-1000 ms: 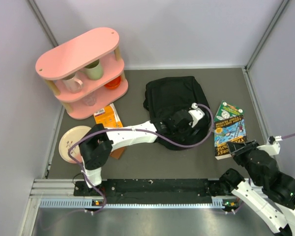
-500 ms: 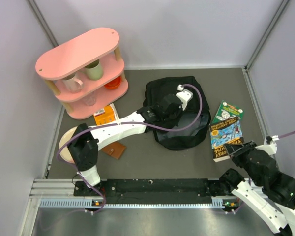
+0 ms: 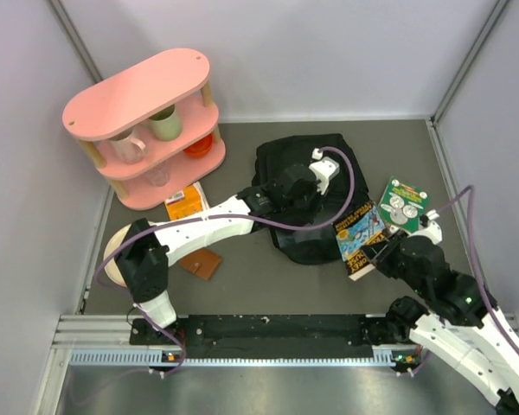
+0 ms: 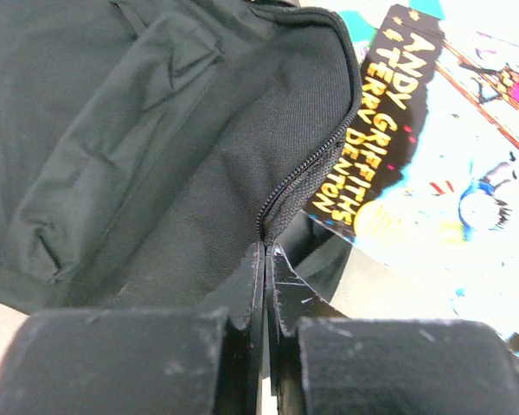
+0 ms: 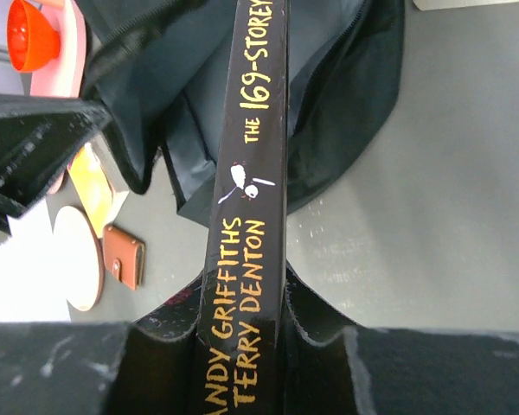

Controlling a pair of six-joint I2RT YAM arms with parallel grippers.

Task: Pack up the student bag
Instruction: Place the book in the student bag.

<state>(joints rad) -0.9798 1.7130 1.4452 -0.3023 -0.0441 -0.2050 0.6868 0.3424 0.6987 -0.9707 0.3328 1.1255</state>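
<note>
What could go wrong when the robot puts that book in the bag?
The left gripper pinches only a thin bit of zip edge on the student bag; it might slip and the opening flop shut. The right gripper holds the book by one end of its spine, so it could tilt and catch the rim.

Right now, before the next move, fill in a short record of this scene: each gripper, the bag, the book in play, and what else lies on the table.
left gripper: shut on the zip edge of the student bag, lifting it
right gripper: shut on the spine of the Andy Griffiths book, held tilted, front cover up, at the bag's right side
bag: black, unzipped, mid-table
green book: right of the bag, not held
left side: pink shelf, plate, brown wallet
</note>
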